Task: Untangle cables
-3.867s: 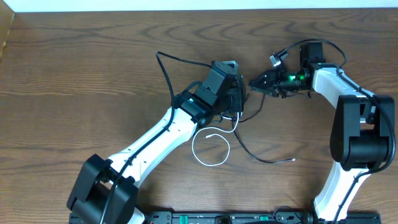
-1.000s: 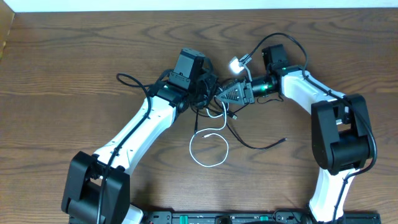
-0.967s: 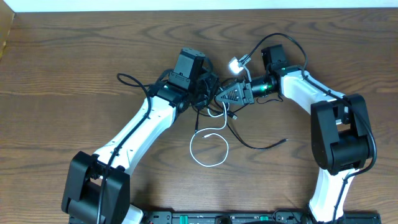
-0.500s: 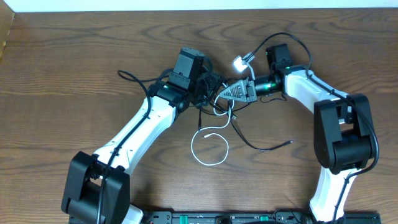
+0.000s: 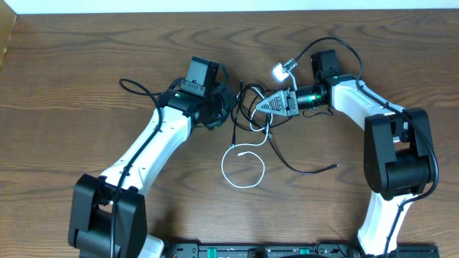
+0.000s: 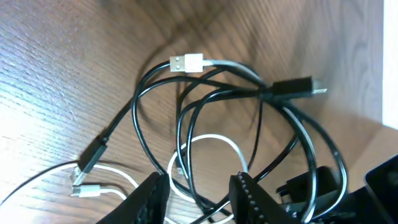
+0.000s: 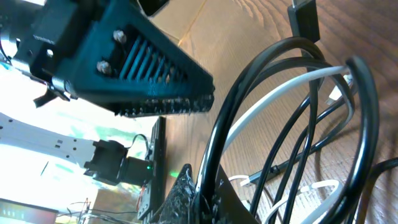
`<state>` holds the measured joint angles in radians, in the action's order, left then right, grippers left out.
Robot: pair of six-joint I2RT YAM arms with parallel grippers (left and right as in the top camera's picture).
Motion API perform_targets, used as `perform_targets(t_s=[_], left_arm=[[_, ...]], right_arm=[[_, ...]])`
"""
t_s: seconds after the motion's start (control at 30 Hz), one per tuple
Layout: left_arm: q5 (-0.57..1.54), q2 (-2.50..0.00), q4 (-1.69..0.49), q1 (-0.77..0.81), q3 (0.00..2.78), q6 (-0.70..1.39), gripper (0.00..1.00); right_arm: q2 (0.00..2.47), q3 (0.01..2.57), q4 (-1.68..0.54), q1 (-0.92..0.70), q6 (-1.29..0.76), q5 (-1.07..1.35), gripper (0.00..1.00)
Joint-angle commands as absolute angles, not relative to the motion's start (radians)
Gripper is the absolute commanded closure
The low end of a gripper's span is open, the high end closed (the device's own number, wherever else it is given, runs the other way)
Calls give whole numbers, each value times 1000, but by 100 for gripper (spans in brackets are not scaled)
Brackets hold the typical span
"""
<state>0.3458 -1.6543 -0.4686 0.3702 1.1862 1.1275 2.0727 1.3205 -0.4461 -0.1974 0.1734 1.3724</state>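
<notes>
The cables lie in a knot [image 5: 249,109] between my two grippers. A white cable loop [image 5: 222,170] trails toward the near side, and a black tail [image 5: 310,170] runs off to the right. My right gripper [image 5: 256,108] is shut on a black cable [image 7: 249,112] at the knot's right side, with a white strand [image 7: 292,84] beside it. My left gripper [image 5: 226,110] sits just left of the knot, its jaws apart and nothing pinched. In the left wrist view, black loops [image 6: 261,93], a white USB plug [image 6: 186,62] and a black plug [image 6: 295,87] lie beyond its fingers [image 6: 152,198].
Thick black robot cables [image 5: 133,89] arch off the left arm and over the right arm [image 5: 337,44]. A small lit lamp [image 5: 282,70] sits on the right wrist. The wooden table [image 5: 72,57] ends at a white strip along the far edge.
My left gripper has let go and drawn back to the left, away from the knot. The right gripper has closed on the black cable and shifted slightly right and up, pulling the loops with it.
</notes>
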Motion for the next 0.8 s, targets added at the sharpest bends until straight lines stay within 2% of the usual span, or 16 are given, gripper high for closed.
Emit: perform_targets(t_s=[0.0, 0.27, 0.77], left_arm=[[340, -1684, -470, 373, 1181, 1118, 65], [427, -1771, -384, 387, 1182, 1165, 65], [425, -1852, -357, 451, 1181, 1210, 65]], right_arm=[[2048, 1320, -445, -198, 168, 1398, 99], [2048, 1320, -445, -202, 169, 1398, 99], [2048, 1320, -445, -204, 169, 1398, 99]])
